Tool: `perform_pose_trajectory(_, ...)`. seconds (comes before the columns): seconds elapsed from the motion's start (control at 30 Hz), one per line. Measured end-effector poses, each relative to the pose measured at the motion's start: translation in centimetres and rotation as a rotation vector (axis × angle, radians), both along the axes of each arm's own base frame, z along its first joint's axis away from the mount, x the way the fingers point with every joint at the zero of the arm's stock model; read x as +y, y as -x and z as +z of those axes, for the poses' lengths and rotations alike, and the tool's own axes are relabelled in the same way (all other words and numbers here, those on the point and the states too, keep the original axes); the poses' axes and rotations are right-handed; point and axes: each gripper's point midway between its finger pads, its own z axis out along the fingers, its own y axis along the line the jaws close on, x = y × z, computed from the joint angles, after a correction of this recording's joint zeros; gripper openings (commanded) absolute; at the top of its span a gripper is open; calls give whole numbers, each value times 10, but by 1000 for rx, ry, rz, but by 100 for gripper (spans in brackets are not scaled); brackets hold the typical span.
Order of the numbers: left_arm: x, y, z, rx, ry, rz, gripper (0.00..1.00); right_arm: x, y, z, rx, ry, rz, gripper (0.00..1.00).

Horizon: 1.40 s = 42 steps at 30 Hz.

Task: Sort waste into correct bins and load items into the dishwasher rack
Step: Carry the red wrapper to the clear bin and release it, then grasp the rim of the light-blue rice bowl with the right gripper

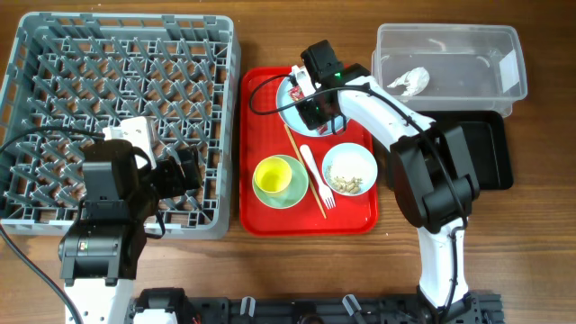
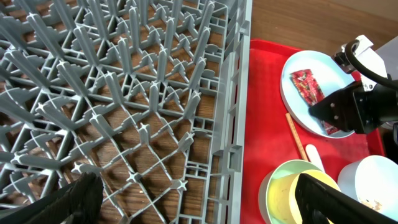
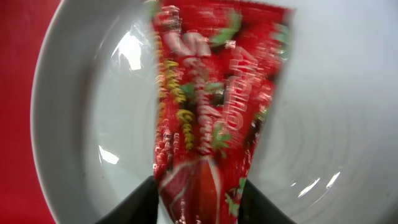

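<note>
Robot lab bench, wooden table [image 1: 531, 261], left arm [image 1: 101, 243] and right arm [image 1: 436, 193] mounted at its edge, dishwasher rack [image 1: 126, 20]

On my left of the table [image 1: 540, 270] sits the rack [image 1: 121, 117], with the serving tray [image 1: 261, 220] just right of it. On that tray, the plate [image 2: 297, 115] is at the back with the wrapper [image 3: 211, 112] on it, and my right pincer [image 3: 199, 199] is over its middle. Front left, the big bowl [image 1: 297, 191] holds the cup [image 1: 270, 175]. Front right, the small bowl [image 1: 349, 169] holds the crumbs [image 1: 346, 183]. The fork [image 1: 317, 178] and stick [image 1: 301, 166] lie between them. Far right, the tub [image 1: 477, 54] holds the tissue [image 1: 409, 81], and the shallow tray [image 1: 493, 148] lies in front of it.
</note>
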Motion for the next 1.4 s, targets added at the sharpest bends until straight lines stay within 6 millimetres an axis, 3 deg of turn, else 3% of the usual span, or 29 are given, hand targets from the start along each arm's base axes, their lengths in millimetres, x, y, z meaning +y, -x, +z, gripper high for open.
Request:
perform_pose_trajectory(0.23, 0, 0, 0, 0, 0, 0, 100, -6, 4, 6, 22, -4, -74, 4)
perform_pose_trajectory(0.37, 0, 0, 0, 0, 0, 0, 100, -40, -20, 77, -133, -26, -301, 4)
perform_pose_trajectory(0.4, 0, 0, 0, 0, 0, 0, 100, -58, -28, 106, -190, -52, -397, 4)
perform_pose_trajectory(0.43, 0, 0, 0, 0, 0, 0, 100, -71, -32, 121, -219, -73, -459, 4)
perform_pose_trajectory(0.47, 0, 0, 0, 0, 0, 0, 100, -98, -38, 146, -263, -109, -580, 6)
perform_pose_trajectory(0.5, 0, 0, 0, 0, 0, 0, 100, -118, -40, 157, -278, -130, -669, 6)
perform_pose_trajectory(0.53, 0, 0, 0, 0, 0, 0, 100, -141, -43, 164, -287, -148, -773, 11)
perform_pose_trajectory(0.6, 0, 0, 0, 0, 0, 0, 100, -186, -45, 162, -273, -173, -973, 47)
perform_pose_trajectory(0.67, 0, 0, 0, 1, 0, 0, 100, -208, -47, 158, -265, -195, -1071, 84)
perform_pose_trajectory(0.73, 0, 0, 0, 1, 0, 0, 100, -213, -52, 160, -271, -227, -1106, 100)
perform_pose_trajectory(0.87, 0, 0, 0, 0, 0, 0, 100, -206, -55, 161, -275, -243, -1059, 100)
perform_pose_trajectory(0.97, 0, 0, 0, 1, 0, 0, 100, -202, -44, 160, -234, -213, -998, 100)
perform_pose_trajectory(1.07, 0, 0, 0, 2, 0, 0, 100, -196, -13, 173, -165, -197, -931, 100)
perform_pose_trajectory(1.17, 0, 0, 0, 3, 0, 0, 100, -189, 19, 200, -136, -210, -862, 97)
perform_pose_trajectory(1.2, 0, 0, 0, 2, 0, 0, 100, -185, 39, 212, -112, -218, -840, 96)
perform_pose_trajectory(1.27, 0, 0, 0, 3, 0, 0, 100, -178, 64, 212, -45, -192, -808, 93)
perform_pose_trajectory(1.4, 0, 0, 0, 3, 0, 0, 100, -147, 93, 203, 58, -148, -708, 90)
